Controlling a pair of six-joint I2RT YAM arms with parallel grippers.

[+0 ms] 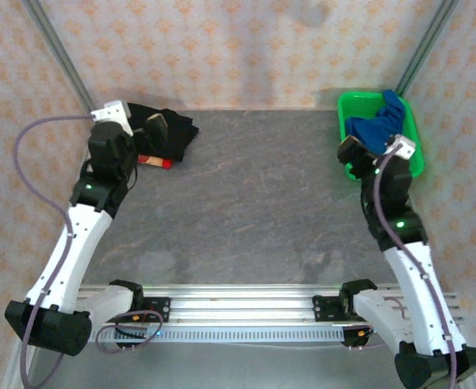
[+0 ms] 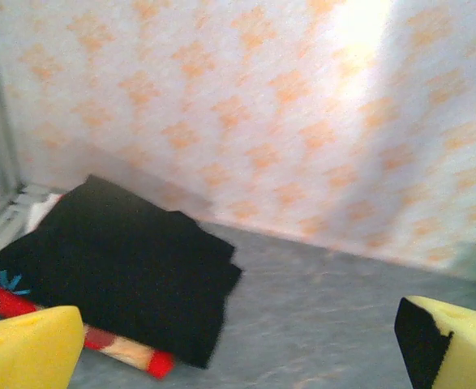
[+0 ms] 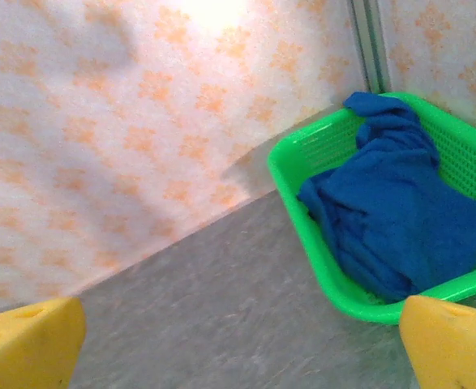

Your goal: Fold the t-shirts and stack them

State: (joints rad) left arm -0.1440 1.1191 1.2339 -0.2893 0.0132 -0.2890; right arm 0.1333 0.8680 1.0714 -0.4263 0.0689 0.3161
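overhead view of a grey table (image 1: pixel 254 194) with two robot arms reaching up from the bottom edge. at the upper left, a folded black tee (image 1: pixel 181 130) lies on a red-patterned tee (image 1: pixel 155 161), a small stack by the back wall. the left gripper (image 1: pixel 155 127) hovers well above that stack, jaws spread wide and holding nothing; its wrist view shows the gripper (image 2: pixel 238 356) above the black tee (image 2: pixel 124 267), with the red tee (image 2: pixel 132 352) peeking out beneath.

at the upper right, a crumpled blue tee (image 1: pixel 379 126) sits in a green basket (image 1: pixel 351 105). the right gripper (image 1: pixel 363 154) hangs beside the basket's lower edge, also wide and empty; from its wrist the gripper (image 3: pixel 238 348) looks toward the blue tee (image 3: pixel 392 219) bunched inside the basket (image 3: pixel 290 162).

the likely step is fetching the blue tee. it would go best by dropping onto a raised fold, pinching only cloth, not the rim, then lifting high enough to clear the basket wall before spreading it mid-table.
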